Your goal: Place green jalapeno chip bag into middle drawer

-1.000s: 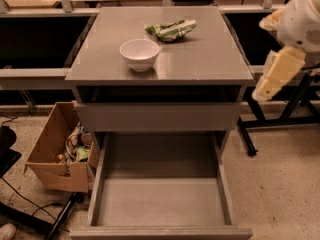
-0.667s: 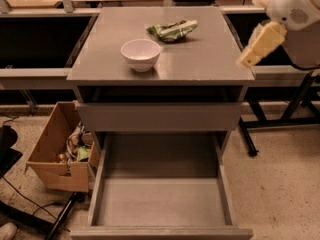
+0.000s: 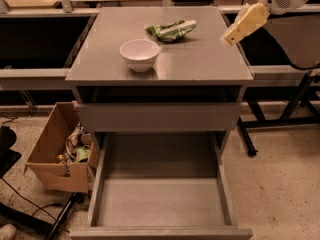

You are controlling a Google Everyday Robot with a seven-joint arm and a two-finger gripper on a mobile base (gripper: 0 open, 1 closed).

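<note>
The green jalapeno chip bag (image 3: pixel 171 30) lies on the grey cabinet top (image 3: pixel 200 59), toward the back, just behind and to the right of a white bowl (image 3: pixel 140 54). The middle drawer (image 3: pixel 160 204) is pulled out wide toward me below the cabinet, and its flat bottom is bare. My gripper (image 3: pixel 245 24) hangs in the air at the upper right, above the right edge of the cabinet top. It is well to the right of the bag, apart from it, and holds nothing that I can see.
A closed drawer front (image 3: pixel 159 116) sits above the open drawer. A cardboard box (image 3: pixel 57 156) with clutter stands on the floor to the left. Dark table legs (image 3: pixel 295 119) stand to the right, and benches run behind the cabinet.
My gripper has risen and moved left, from beside the cabinet's right side to above the right edge of its top. Bag, bowl and drawer have not moved.
</note>
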